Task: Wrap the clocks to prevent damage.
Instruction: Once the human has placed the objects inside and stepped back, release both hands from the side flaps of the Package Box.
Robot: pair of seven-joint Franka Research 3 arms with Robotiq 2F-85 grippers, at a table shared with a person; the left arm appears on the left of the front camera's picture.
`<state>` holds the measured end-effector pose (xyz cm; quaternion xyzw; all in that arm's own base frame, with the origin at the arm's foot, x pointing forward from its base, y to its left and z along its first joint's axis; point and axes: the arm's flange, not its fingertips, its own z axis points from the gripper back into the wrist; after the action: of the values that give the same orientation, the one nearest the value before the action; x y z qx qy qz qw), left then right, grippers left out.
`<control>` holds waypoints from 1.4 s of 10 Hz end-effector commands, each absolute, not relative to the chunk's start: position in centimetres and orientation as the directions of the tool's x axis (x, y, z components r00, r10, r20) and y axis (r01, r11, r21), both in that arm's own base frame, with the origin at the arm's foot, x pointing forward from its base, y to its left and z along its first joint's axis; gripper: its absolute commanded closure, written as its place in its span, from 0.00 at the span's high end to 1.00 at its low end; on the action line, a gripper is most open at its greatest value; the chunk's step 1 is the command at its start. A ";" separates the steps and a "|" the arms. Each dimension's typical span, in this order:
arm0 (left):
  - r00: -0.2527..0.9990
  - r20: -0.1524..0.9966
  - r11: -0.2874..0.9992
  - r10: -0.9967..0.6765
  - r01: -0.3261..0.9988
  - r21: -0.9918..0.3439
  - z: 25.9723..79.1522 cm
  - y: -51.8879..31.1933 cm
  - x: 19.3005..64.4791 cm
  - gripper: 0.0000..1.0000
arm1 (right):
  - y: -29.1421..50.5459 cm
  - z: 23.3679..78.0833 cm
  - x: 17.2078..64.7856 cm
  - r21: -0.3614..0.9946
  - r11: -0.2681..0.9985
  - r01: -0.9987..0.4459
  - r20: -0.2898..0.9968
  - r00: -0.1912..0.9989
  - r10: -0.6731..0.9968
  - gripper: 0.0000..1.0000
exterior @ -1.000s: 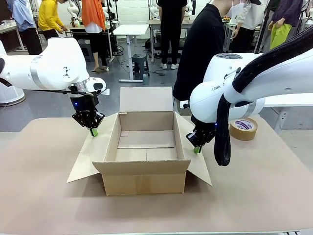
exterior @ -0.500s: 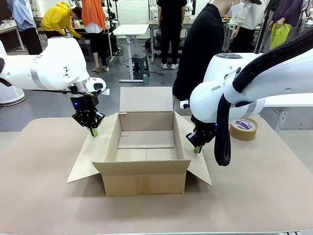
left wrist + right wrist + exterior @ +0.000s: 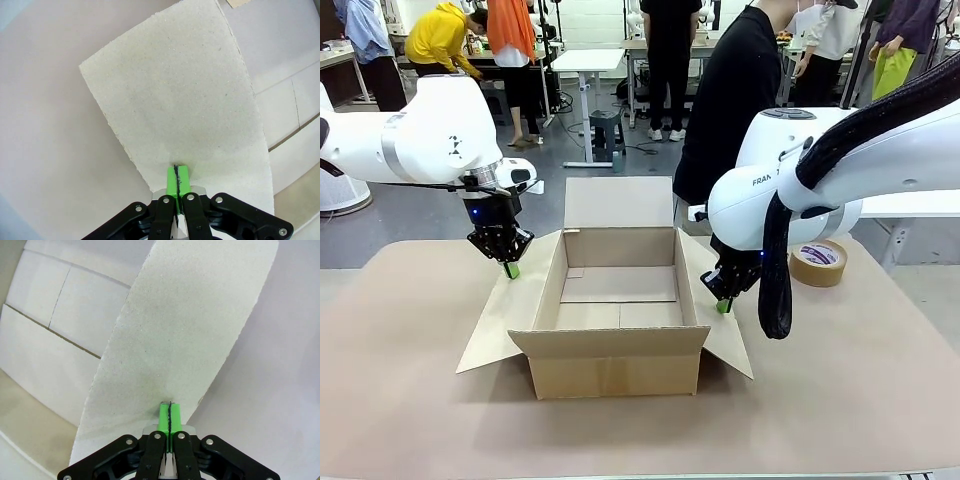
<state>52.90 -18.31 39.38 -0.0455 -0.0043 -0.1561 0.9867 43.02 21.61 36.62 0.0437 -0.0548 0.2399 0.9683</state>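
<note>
I see the cardboard box [image 3: 618, 330] standing open mid-bench [image 3: 840, 400] between the arms, left jaws clenched empty with tips against its left flap [image 3: 175, 100], right jaws likewise against its right flap [image 3: 190, 330].

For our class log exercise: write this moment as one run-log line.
box: open | left gripper: shut, tip on left flap | right gripper: shut, tip on right flap | tape: right of box

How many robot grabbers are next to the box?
2. The left gripper, shut, points down at the cardboard box's left flap; the right gripper, shut, points down at its right flap. None seems hidden.
</note>
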 end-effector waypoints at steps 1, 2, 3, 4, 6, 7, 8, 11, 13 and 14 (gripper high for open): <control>0.950 0.017 0.945 -0.313 0.313 -0.091 39.3 -18.3 52.8 0.00 | 21.6 36.5 42.9 0.059 0.881 -0.470 0.124 0.879 0.461 0.01; 0.950 0.017 0.945 -0.313 0.313 -0.091 39.3 -18.3 52.8 0.00 | 21.6 36.5 42.9 0.059 0.881 -0.470 0.124 0.879 0.461 0.01; 0.950 0.017 0.945 -0.313 0.313 -0.091 39.3 -18.3 52.8 0.00 | 21.6 36.5 42.9 0.059 0.881 -0.470 0.124 0.879 0.461 0.01; 0.950 0.017 0.945 -0.313 0.313 -0.091 39.3 -18.3 52.8 0.00 | 21.6 36.5 42.9 0.059 0.881 -0.470 0.124 0.879 0.461 0.01; 0.950 0.017 0.945 -0.313 0.313 -0.091 39.3 -18.3 52.8 0.00 | 21.6 36.5 42.9 0.059 0.881 -0.470 0.124 0.879 0.461 0.01; 0.950 0.017 0.945 -0.313 0.313 -0.091 39.3 -18.3 52.8 0.00 | 21.6 36.5 42.9 0.059 0.881 -0.470 0.124 0.879 0.461 0.01; 0.950 0.017 0.945 -0.313 0.313 -0.091 39.3 -18.3 52.8 0.00 | 21.6 36.5 42.9 0.059 0.881 -0.470 0.124 0.879 0.461 0.01; 0.950 0.017 0.945 -0.313 0.313 -0.091 39.3 -18.3 52.8 0.00 | 21.6 36.5 42.9 0.059 0.881 -0.470 0.124 0.879 0.461 0.01; 0.950 0.017 0.945 -0.313 0.313 -0.091 39.3 -18.3 52.8 0.00 | 21.6 36.5 42.9 0.059 0.881 -0.470 0.124 0.879 0.461 0.01; 0.950 0.017 0.945 -0.313 0.313 -0.091 39.3 -18.3 52.8 0.00 | 21.6 36.5 42.9 0.059 0.881 -0.470 0.124 0.879 0.461 0.01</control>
<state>52.90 -18.31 39.38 -0.0455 -0.0043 -0.1561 0.9867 43.02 21.61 36.62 0.0437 -0.0548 0.2399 0.9683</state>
